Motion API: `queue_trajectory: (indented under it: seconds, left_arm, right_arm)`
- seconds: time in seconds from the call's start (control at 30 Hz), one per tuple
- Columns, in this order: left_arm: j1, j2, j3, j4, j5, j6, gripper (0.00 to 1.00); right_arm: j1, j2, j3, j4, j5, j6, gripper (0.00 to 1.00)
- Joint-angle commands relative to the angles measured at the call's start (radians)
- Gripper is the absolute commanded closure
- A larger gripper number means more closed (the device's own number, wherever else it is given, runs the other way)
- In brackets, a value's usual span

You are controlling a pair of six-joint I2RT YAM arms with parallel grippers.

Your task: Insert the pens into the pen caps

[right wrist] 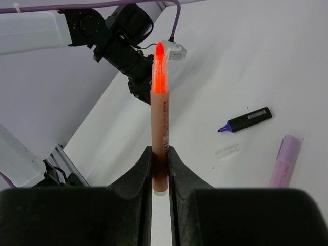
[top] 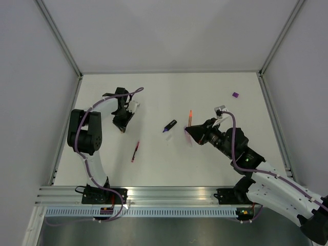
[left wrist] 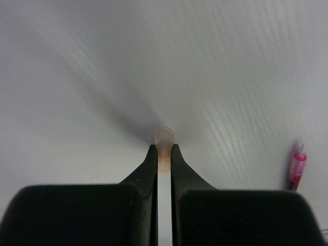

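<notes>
Pinching in tight, the left gripper (left wrist: 163, 148) has its two fingers closed on a tiny orange cap (left wrist: 163, 155), right down at the white table (top: 154, 92). A pale rounded end of the cap pokes out past the fingertips; whether that end is the open mouth, I cannot tell. From above, the left gripper (top: 122, 125) covers the cap completely.

Over on the other side, the right gripper (right wrist: 160, 151) is clamped on the orange pen (right wrist: 159, 118) near its blunt end, glowing orange tip uncapped and pointing away from the camera. In the overhead view the right gripper (top: 190, 131) sits mid-table with the orange pen (top: 190, 117) sticking out beyond it, well apart from the left gripper.

The loose caps hold nothing: a purple cap (top: 235, 95) sits alone at the far right of the table, and a clear cap (right wrist: 226, 151) lies between the black marker (right wrist: 246, 120) and the lilac pen (right wrist: 285, 161). The marker's purple tip is bare.

The red pen (top: 135, 151) lies near the left arm (top: 84, 133), uncapped or not I cannot make out. The lilac pen's near end meets the gripper body in the right wrist view.
</notes>
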Motion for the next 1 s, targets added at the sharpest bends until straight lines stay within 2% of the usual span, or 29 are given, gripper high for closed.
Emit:
queue_trajectory:
  seconds: [0.0, 0.1, 0.2, 0.23, 0.27, 0.3, 0.33, 0.37, 0.4, 0.43, 0.47, 0.5, 0.57, 0.73, 0.97]
  left_arm:
    - [0.001, -0.113, 0.051, 0.091, 0.144, -0.094, 0.98]
    - [0.001, -0.257, 0.045, 0.237, 0.315, -0.206, 0.98]
    - [-0.004, -0.436, -0.07, 0.513, 0.541, -0.367, 0.98]
    - [-0.005, -0.52, -0.158, 0.697, 0.596, -0.502, 0.98]
    - [-0.007, -0.553, -0.199, 0.793, 0.703, -0.575, 0.98]
    - [-0.007, -0.581, -0.239, 0.893, 0.751, -0.646, 0.98]
    - [-0.011, -0.604, -0.312, 0.988, 0.788, -0.818, 0.98]
    - [-0.018, -0.64, -0.346, 1.176, 0.829, -0.917, 0.98]
    - [-0.025, -0.657, -0.384, 1.284, 0.848, -1.007, 0.98]
    - [-0.036, -0.673, -0.465, 1.393, 0.857, -1.168, 0.98]
    - [-0.071, -0.708, -0.504, 1.594, 0.835, -1.232, 0.98]
    - [-0.097, -0.723, -0.542, 1.671, 0.815, -1.273, 0.98]
    - [-0.18, -0.757, -0.609, 1.75, 0.752, -1.308, 0.98]
    - [-0.358, -0.831, -0.661, 1.768, 0.643, -1.203, 0.98]
    - [-0.384, -0.832, -0.685, 1.799, 0.587, -1.231, 0.98]
  right_arm:
    - [0.0, 0.047, 0.0, 0.056, -0.033, -0.007, 1.0]
    - [0.0, 0.099, -0.005, 0.097, -0.092, -0.014, 1.0]
    - [0.0, 0.137, -0.011, 0.151, -0.167, -0.033, 1.0]
    - [0.001, 0.146, -0.01, 0.162, -0.186, -0.039, 1.0]
    - [0.003, 0.166, -0.005, 0.183, -0.209, -0.045, 1.0]
    - [0.004, 0.178, -0.002, 0.192, -0.234, -0.05, 1.0]
    - [0.009, 0.189, 0.003, 0.2, -0.275, -0.056, 1.0]
    - [0.02, 0.209, 0.007, 0.218, -0.29, -0.06, 1.0]
    - [0.027, 0.22, 0.007, 0.226, -0.301, -0.065, 1.0]
    - [0.034, 0.228, 0.007, 0.232, -0.31, -0.073, 1.0]
    - [0.05, 0.237, 0.006, 0.249, -0.309, -0.079, 1.0]
    - [0.055, 0.241, 0.0, 0.261, -0.31, -0.082, 1.0]
    - [0.066, 0.249, -0.002, 0.287, -0.33, -0.085, 1.0]
    - [0.086, 0.248, -0.019, 0.324, -0.335, -0.087, 1.0]
    - [0.098, 0.223, -0.026, 0.323, -0.32, -0.097, 1.0]
